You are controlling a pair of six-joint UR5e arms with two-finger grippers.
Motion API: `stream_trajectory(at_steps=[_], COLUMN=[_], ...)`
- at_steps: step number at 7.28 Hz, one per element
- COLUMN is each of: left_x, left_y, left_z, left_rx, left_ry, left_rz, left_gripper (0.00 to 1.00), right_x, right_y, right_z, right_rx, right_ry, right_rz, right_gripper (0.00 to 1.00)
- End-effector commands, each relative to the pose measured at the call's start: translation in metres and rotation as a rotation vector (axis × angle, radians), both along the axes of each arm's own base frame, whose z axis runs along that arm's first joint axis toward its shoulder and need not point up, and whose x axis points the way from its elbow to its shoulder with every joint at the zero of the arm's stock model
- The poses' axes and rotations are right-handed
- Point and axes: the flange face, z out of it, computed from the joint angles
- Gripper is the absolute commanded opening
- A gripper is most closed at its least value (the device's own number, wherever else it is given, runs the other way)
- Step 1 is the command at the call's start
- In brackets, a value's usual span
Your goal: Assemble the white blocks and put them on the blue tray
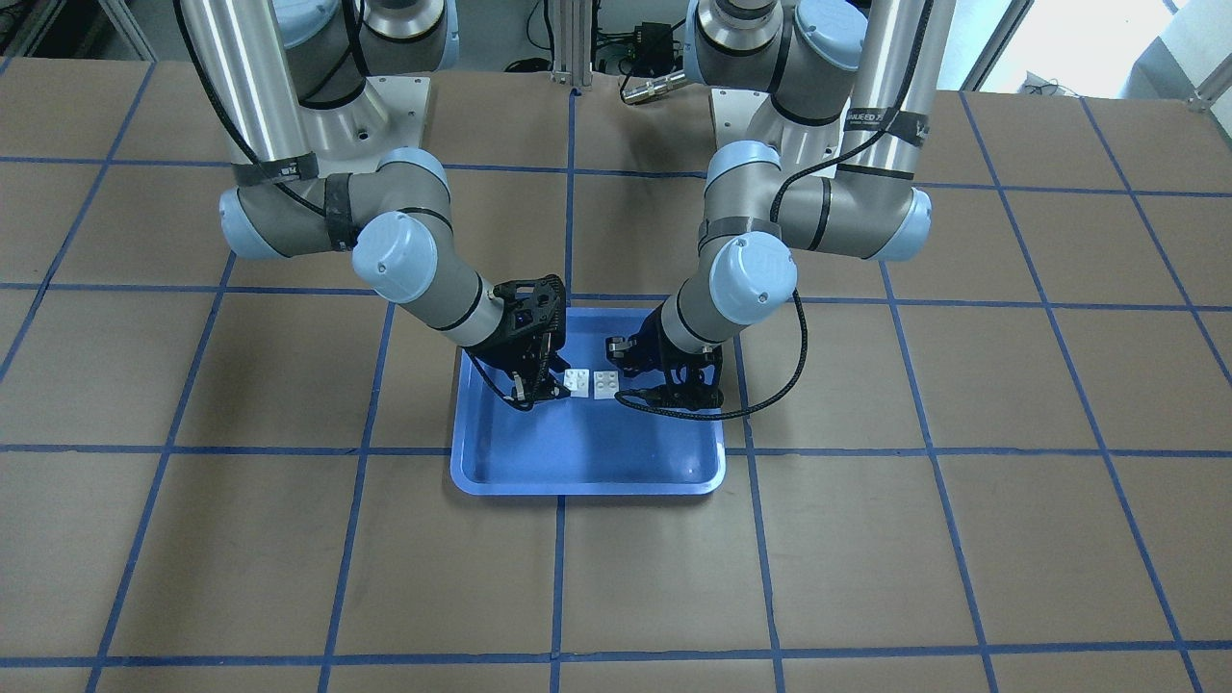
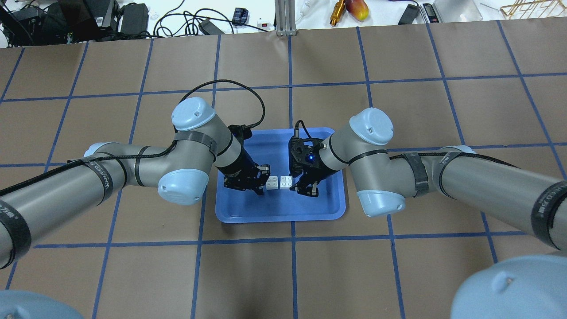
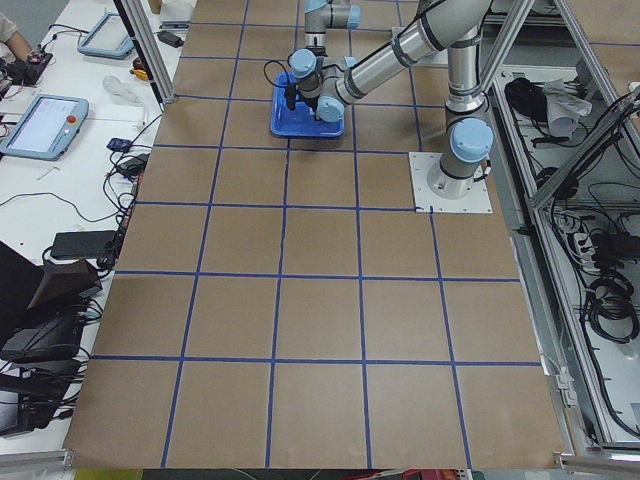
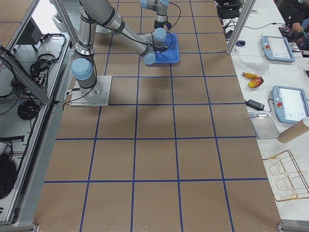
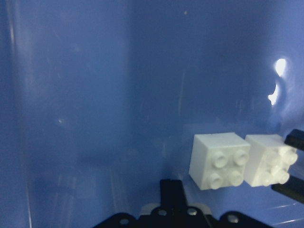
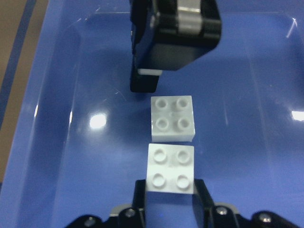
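Where both arms reach low into the blue tray (image 2: 283,212), the holdings stand as follows.

Right gripper (image 6: 170,185): clenched on the first white block (image 6: 171,167). Its fingers (image 6: 140,191) lie flush to the block's two flanks, and the block sits at their tips, studs up.

Second white block (image 6: 172,118): directly ahead of the right gripper's fingertips, just beyond the first block, studs up and edges parallel. The two sit side by side, not stacked. Only a thin seam shows between them, so contact cannot be told.

Left gripper (image 5: 173,186): drawn closed on nothing, showing as a single dark stem in its wrist view. The second block lies just off to one side of its tip, apart from it, between the two grippers.

Tray: beneath both grippers, on the brown gridded table (image 2: 398,266).
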Motion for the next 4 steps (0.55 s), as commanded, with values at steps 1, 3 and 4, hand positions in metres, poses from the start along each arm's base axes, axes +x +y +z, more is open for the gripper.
stream_trajectory(at_steps=[1,3,4], left_x=[-0.0004,0.0013,0.0016], left_y=[-0.0009,-0.0069,-0.0092], left_z=[0.0004,0.0047,0.0058], left_rx=[-0.003,-0.022,-0.026], left_ry=[0.002,0.002,0.004], left_rz=[0.007,0.01,0.013], left_gripper=[0.0,0.0,0.0], right_x=[0.0013,0.0065,0.0078], right_y=[0.0002,0.0028,0.0036], right_z=[0.0005,0.0009,0.0008], right_rx=[0.003,0.003,0.003], right_ry=[0.0,-0.002,0.0], right_rz=[-0.004,0.007,0.008], right_gripper=[0.0,0.0,0.0])
